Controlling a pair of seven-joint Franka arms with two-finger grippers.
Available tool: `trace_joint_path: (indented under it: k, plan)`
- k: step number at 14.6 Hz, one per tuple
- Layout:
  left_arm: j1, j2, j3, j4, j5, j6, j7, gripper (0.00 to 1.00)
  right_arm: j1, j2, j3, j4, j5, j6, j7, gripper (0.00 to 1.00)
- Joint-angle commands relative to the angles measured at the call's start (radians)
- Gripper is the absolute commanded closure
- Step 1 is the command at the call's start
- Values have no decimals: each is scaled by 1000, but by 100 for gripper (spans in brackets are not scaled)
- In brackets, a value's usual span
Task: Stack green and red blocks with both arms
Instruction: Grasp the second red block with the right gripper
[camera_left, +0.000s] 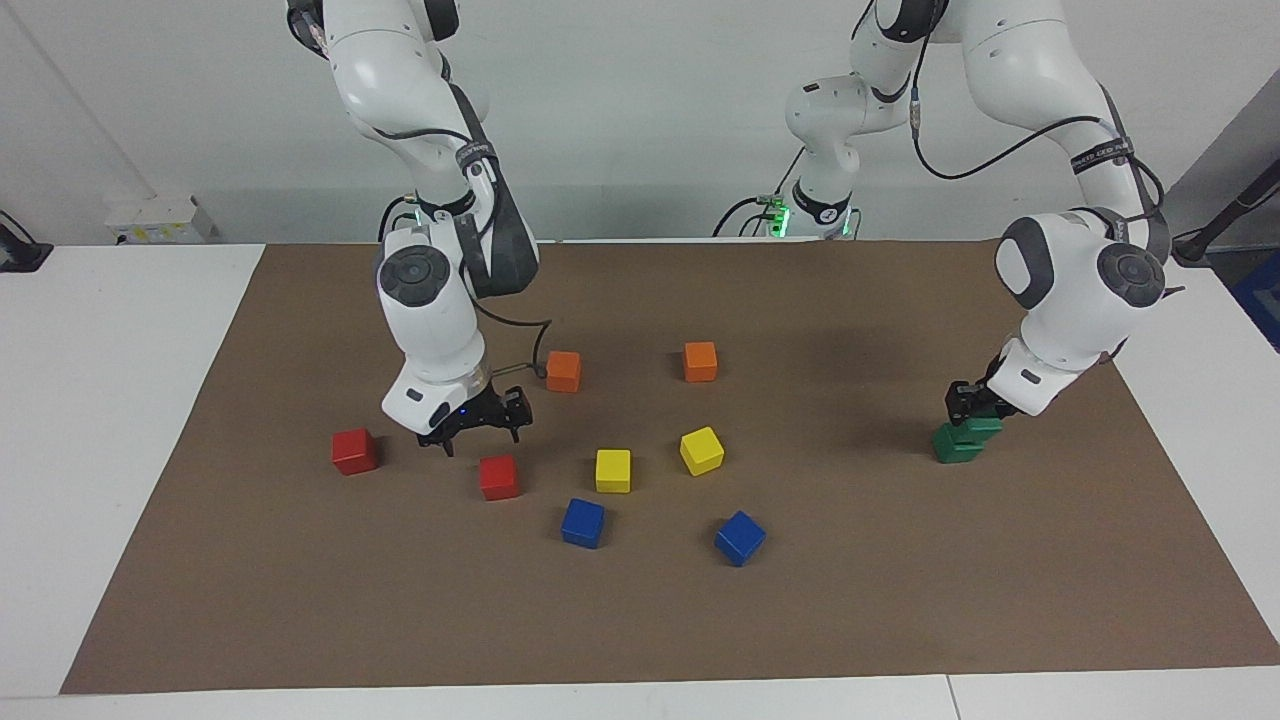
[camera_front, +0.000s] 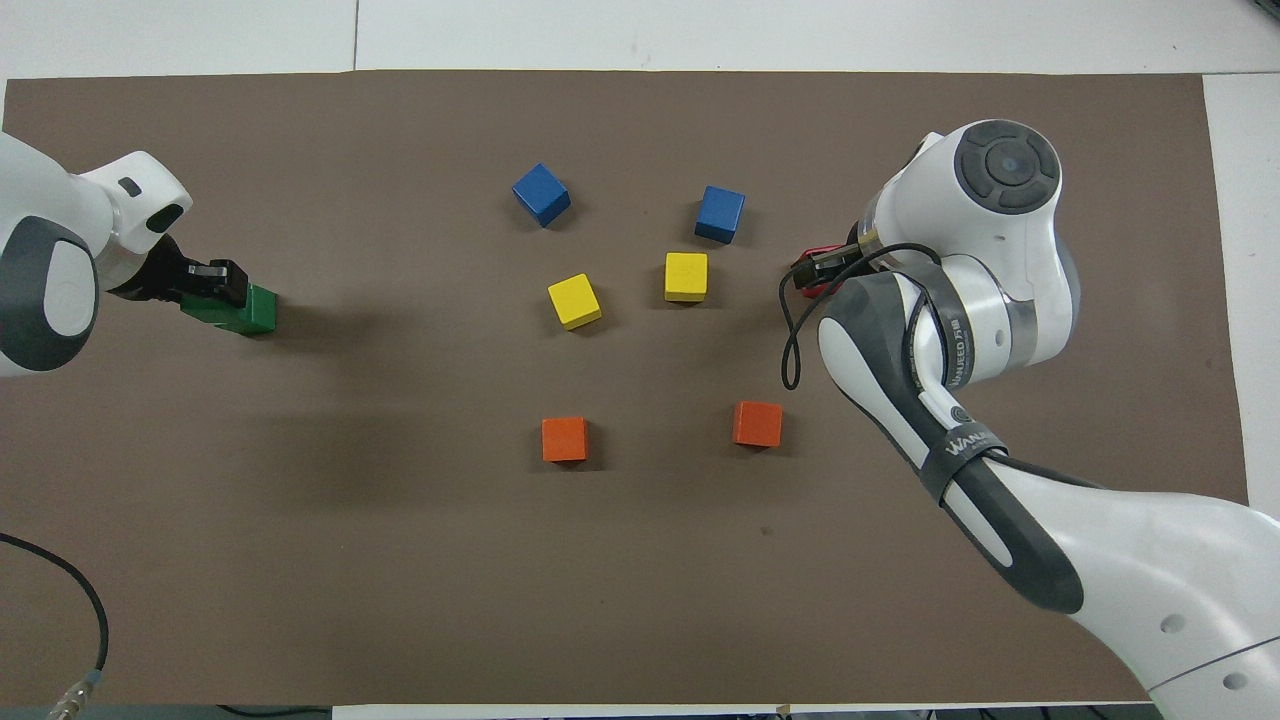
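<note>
Cubes lie scattered over the brown mat (camera_left: 640, 620) that covers the middle of the white desk (camera_left: 100, 400): two orange cubes (camera_left: 563, 371) nearest the robots, two yellow cubes (camera_left: 613, 470) farther out, two blue cubes (camera_left: 583, 523) farthest. At the left arm's end, the left claw (camera_left: 968, 408) is clenched on the upper green block (camera_left: 983, 425), which sits on the lower green block (camera_left: 955, 445), a little askew; whether its full weight rests there cannot be told. In the overhead view the two greens nearly merge under the claw. The right claw (camera_left: 478, 425), fingers spread and holding nothing, hangs just above the inner red block (camera_left: 499, 477), with a yellow cube close beside that block. From overhead the right arm covers most of this block and all of the outer red block (camera_left: 354, 451), which sits alone toward the right arm's end. Bare mat stretches wide along the edge farthest from the robots and around the green pair.
</note>
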Motion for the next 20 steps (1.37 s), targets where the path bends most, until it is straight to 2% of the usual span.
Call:
trace_joint_path:
  k: [1,8,17,19,20]
  plan:
    - [14,1,-8,-18,-17,34,23,100,5,52,0,63,8,-6,27,0]
    - [20,-2,-5,-50,-17,69,16,100,5,118,0,95,30,3,52,0]
    - [37,-4,-6,-87,-17,105,13,100,2,141,0,86,32,23,56,4]
    - [31,-4,-6,-87,-17,105,10,100,4,143,0,84,31,23,71,7]
    - [31,-4,-6,-87,-17,105,6,100,4,143,0,84,32,23,73,18]
